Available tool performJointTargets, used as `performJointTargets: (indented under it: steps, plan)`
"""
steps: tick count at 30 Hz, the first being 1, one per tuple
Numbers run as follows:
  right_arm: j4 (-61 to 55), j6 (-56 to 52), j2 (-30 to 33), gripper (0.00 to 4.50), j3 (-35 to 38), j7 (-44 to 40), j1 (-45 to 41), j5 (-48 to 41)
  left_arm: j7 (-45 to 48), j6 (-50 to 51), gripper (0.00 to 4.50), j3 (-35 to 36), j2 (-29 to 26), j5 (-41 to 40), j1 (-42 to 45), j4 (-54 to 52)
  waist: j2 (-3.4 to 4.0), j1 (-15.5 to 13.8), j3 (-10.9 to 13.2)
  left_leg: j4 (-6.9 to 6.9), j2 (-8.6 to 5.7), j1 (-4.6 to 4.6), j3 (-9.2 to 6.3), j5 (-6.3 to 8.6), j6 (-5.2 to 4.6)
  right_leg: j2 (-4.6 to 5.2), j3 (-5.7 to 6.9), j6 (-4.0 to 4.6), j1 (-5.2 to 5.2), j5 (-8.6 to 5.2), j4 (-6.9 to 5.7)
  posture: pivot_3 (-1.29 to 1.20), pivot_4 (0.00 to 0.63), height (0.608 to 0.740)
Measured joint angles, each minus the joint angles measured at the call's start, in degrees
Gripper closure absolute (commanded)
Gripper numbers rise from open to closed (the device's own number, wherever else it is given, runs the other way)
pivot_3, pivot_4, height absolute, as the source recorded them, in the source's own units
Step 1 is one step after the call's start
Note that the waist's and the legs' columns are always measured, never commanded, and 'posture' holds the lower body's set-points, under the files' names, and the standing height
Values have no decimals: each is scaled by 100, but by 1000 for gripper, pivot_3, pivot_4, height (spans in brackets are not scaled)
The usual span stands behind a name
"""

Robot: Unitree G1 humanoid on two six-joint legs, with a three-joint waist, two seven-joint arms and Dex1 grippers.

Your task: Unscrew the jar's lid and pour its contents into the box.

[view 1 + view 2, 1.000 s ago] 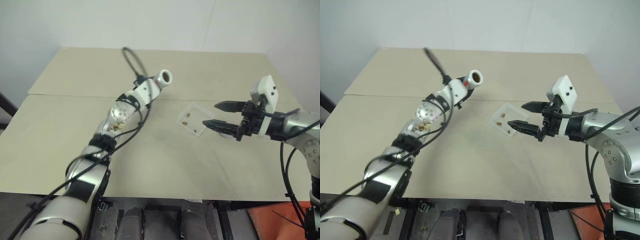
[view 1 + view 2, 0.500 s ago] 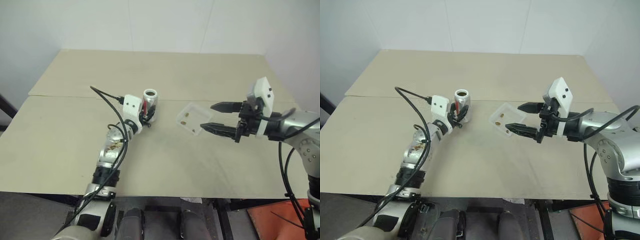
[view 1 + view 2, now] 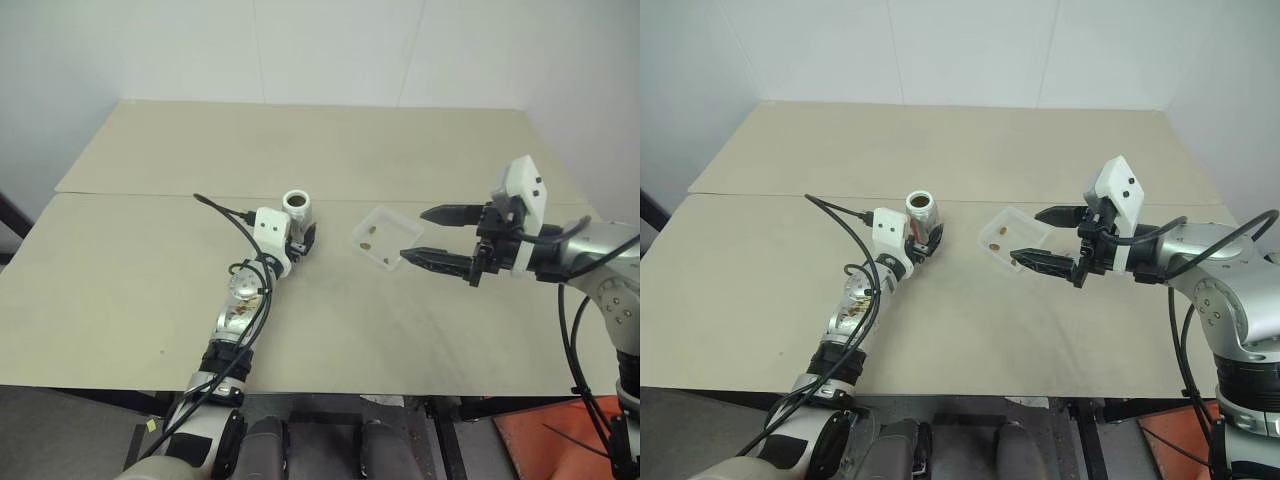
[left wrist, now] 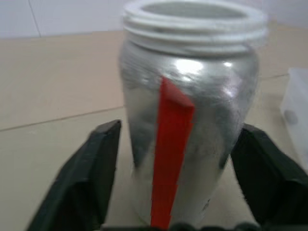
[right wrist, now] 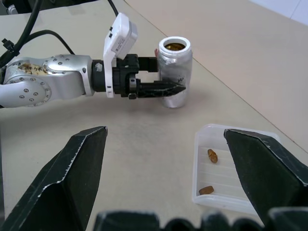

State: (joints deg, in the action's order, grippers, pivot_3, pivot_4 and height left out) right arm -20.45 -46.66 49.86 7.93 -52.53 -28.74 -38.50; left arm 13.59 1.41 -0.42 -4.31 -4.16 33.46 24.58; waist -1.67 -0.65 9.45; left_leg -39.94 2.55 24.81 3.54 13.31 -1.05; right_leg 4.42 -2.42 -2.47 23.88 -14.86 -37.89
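The jar [image 3: 298, 215] stands upright on the bench [image 3: 330, 310], near its middle and slightly toward the left edge. Its mouth is uncovered and faces up. The body is silvery with a red stripe running down the side.

The left claw [image 4: 175, 168] is level with the jar, one finger on each side of its body. In the left wrist view a narrow gap shows between each black finger [image 4: 84, 178] and the jar wall, so the fingers stand spread around the jar without clamping it.

The box [image 3: 381, 235], a clear shallow tray, lies on the bench just beside the jar, on the side toward the right edge. The two are apart, not touching. The contents [image 5: 211, 155], three small brown pellets, lie inside the box.

The right claw [image 3: 433, 236] hangs above the bench just beyond the box, toward the right edge. Its fingers are spread wide and carry nothing. The fingertips point toward the box and the jar.
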Motion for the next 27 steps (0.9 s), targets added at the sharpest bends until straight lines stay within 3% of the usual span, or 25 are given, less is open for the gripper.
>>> performJointTargets:
  steps: [7, 11, 18, 23, 27]
  plan:
    - [-9, 1, -1, 0, -19, 5, -4, 5, 127, 253, 46, -93, -133, 6, -430, -428, 0, 4, 0, 3, 1, -2, -3, 0, 0, 0, -2, 0, 3, 0, -2, 0, 150, 740]
    - [-54, 1, -1, 0, -25, 14, 17, 4, 352, 759, 46, -143, -453, -10, -751, -1181, 1, 14, -1, 7, 3, -3, -6, 0, 0, -1, -5, 0, 4, 0, 1, 0, 150, 740]
    - [-113, 1, 2, 0, -40, 26, 144, 10, 1180, 1925, 46, -223, -1314, -326, -1623, -2966, 2, 9, -1, 9, 6, -9, -7, 0, 0, -1, -6, 1, 1, 0, -2, 0, 150, 740]
    - [-157, 1, 25, 0, -37, 20, 300, 10, 2062, 2538, 46, -44, -2204, -975, -1934, -4020, 3, 19, -1, 11, 10, -12, -5, 0, 0, -2, -9, 1, 3, 0, 0, 0, 150, 740]
    - [-159, 1, 140, 0, -20, -1, 318, 11, 3022, 2719, 46, 512, -3178, -1642, -1948, -4338, 4, 46, -2, 13, 14, -19, -1, 0, 0, -5, -10, 4, 1, -1, 1, 0, 150, 740]
